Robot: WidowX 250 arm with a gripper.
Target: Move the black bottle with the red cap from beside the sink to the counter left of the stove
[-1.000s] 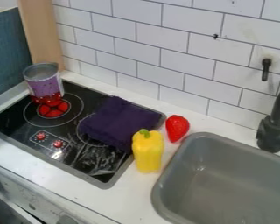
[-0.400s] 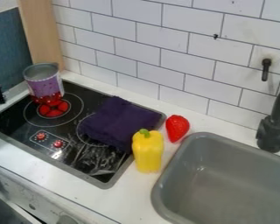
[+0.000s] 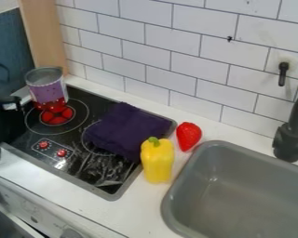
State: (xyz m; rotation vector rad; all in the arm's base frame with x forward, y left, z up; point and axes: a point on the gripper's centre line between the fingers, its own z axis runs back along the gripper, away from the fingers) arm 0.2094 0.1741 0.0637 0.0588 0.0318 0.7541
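Gripper (image 3: 6, 124) near can (image 3: 47, 88), grip state we can't tell; we judge pre-grasp, next move likely needing alignment clear of can's rim.

Can (image 3: 47, 88) and cloth (image 3: 128, 130) on stovetop (image 3: 83, 169); pepper (image 3: 158, 161) and strawberry (image 3: 189, 136) between stovetop and sink (image 3: 239, 200).

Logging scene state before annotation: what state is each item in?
Can: upright, open-topped
Purple cloth: folded
Yellow bell pepper: whole, stem on
Strawberry: whole
Cooktop: partly covered by the cloth
Tool: partly in view, left edge, nearest the can
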